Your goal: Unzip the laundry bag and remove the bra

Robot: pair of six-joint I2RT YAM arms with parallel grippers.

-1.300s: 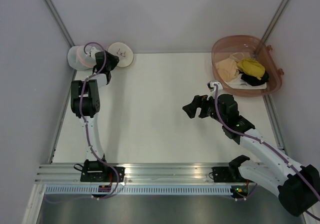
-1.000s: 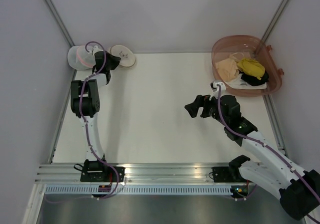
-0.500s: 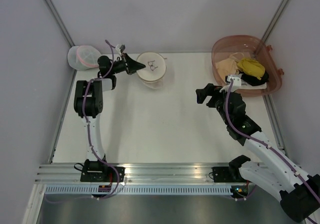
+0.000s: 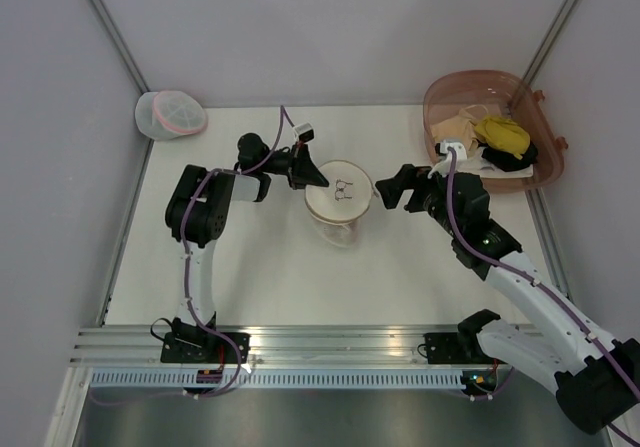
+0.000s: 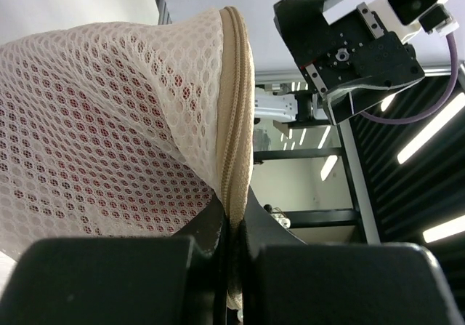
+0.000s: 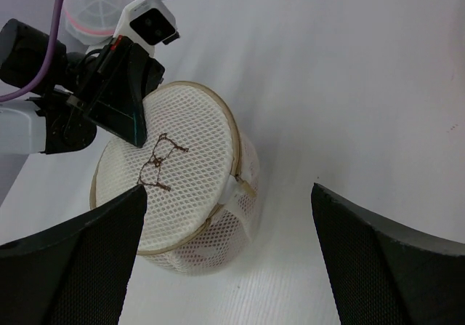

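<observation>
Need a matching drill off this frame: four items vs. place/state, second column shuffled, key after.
1. left gripper
2. right gripper
3. pink tub
4. white bag with pink band

A. far-left corner
B. open, facing the laundry bag
C. far right, holding garments
D. shut on the laundry bag's zipper rim

Pairs: 1-D, 2-B, 3-C, 4-A

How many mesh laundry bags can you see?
2. The cream laundry bag is mid-table, its rim pinched by the left gripper; a whiter pink-banded bag sits in the far left corner. More could hide in the basin.
</observation>
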